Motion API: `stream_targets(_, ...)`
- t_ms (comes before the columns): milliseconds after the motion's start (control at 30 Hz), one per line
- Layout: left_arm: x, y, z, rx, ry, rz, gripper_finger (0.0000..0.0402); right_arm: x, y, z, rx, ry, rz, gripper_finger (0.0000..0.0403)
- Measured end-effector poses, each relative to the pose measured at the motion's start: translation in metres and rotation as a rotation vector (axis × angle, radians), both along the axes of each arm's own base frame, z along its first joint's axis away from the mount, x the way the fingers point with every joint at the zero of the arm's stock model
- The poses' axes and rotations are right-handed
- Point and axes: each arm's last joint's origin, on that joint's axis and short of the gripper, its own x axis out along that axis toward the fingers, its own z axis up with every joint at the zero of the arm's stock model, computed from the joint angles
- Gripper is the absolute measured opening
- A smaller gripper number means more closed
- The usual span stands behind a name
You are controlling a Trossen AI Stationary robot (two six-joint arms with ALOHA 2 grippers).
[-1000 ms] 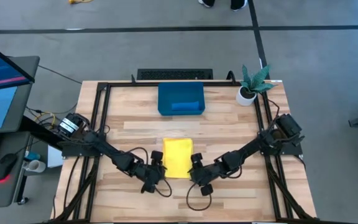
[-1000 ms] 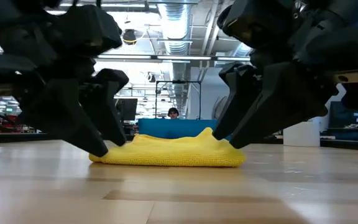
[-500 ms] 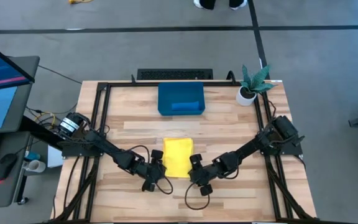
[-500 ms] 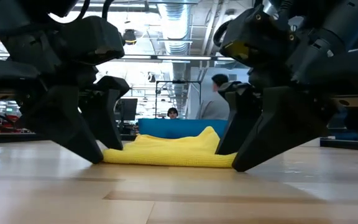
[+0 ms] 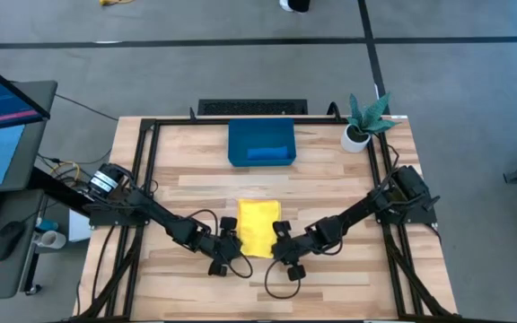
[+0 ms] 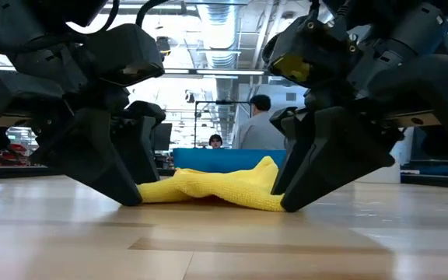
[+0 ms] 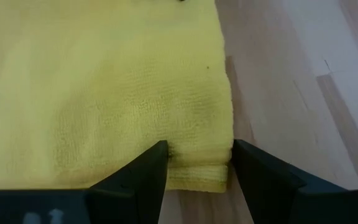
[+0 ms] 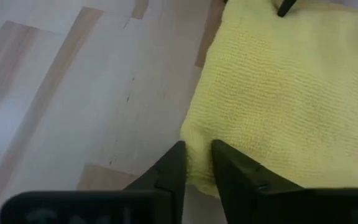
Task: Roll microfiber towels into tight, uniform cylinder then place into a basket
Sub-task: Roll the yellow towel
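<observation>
I am at the start of the roll on the yellow towel (image 5: 257, 226), which lies folded flat near the middle of the table (image 5: 330, 188), a little toward my edge. Going from the left: the left gripper (image 5: 230, 254) sits low at the towel's near left corner. In its wrist view the two fingers (image 7: 138, 177) stand wide apart with the layered corner of the cloth between them, not yet pinched, so I call that claw released. The low view shows the cloth's left end lying flat against the wood there.

On the right, the right gripper (image 5: 283, 256) is at the towel's near right corner. Its fingers (image 8: 169, 168) have a narrow gap with a fold of yellow cloth bunched in it, so I read this claw as pinching the towel's edge. In the low view the right end of the towel (image 6: 216, 187) is humped up beside that gripper.

Beyond the towel, the basket (image 5: 261, 144) waits at the far side of the table, with what looks like the blue towel (image 5: 267, 154) already in it.

Next, I judge, the left claw must clamp its corner too, then both should lift the near edge evenly and turn it over toward the basket, keeping the roll tight and level.
</observation>
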Motion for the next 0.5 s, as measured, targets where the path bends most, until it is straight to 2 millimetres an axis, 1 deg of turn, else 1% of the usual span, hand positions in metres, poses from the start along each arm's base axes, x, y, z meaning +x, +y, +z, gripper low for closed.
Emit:
stream_targets(100, 0.000, 0.001, 0.000, -0.048, 0.003, 0.062, 0.0176, 0.000, 0.000, 0.000, 0.010, 0.009, -0.014, 0.0086)
stream_targets(200, 0.000, 0.000, 0.000, -0.081, 0.005, 0.084, 0.0159, 0.000, -0.001, -0.001, 0.032, 0.020, -0.023, 0.0063)
stream_targets(333, 0.001, -0.002, 0.001, -0.145, 0.015, 0.110, 0.0111, 0.001, -0.002, 0.000, 0.081, 0.039, -0.030, 0.0032)
stream_targets(400, 0.004, -0.004, 0.003, -0.206, 0.032, 0.108, 0.0083, 0.001, -0.003, 0.001, 0.124, 0.054, -0.032, 0.0017)
stream_targets(500, 0.008, -0.011, 0.009, -0.307, 0.073, 0.068, 0.0045, 0.001, -0.005, 0.004, 0.210, 0.090, -0.040, 0.0007)
